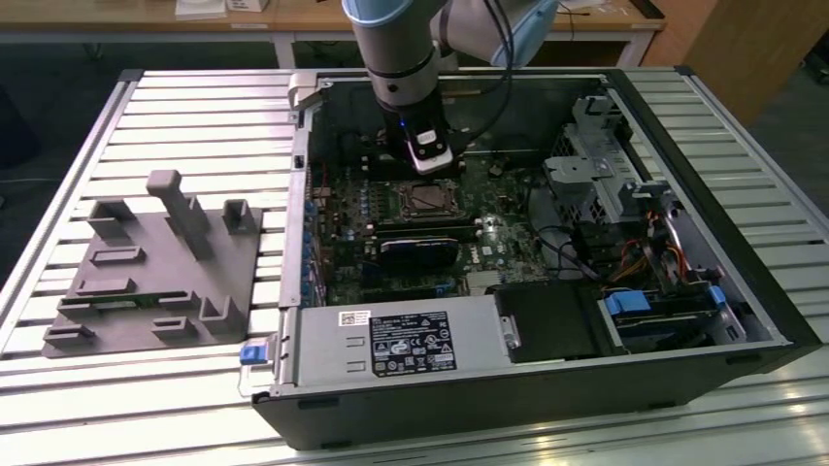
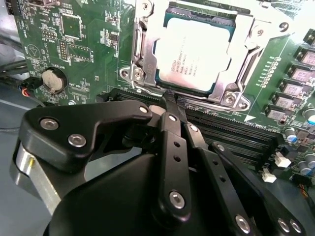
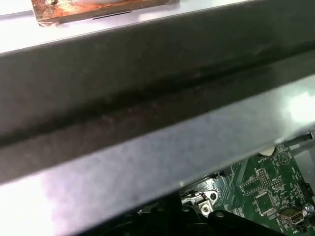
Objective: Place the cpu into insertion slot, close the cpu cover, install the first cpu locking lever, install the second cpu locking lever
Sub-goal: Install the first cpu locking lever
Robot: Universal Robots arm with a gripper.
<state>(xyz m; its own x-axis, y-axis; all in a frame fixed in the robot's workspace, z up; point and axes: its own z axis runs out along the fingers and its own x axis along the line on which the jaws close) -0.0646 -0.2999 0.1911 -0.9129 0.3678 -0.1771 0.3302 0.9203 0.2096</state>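
Cpu (image 2: 193,54) is seen framed by the cpu cover (image 2: 244,58); likely light, stiff, easily hurt, best held by its edges. Jaws are pressed together nearby.

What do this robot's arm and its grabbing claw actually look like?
The arm is a smooth silver-grey tube with pale blue joint caps and a black cable running alongside it. The gripper is matte black, built of jointed bars dotted with round silvery screw heads.
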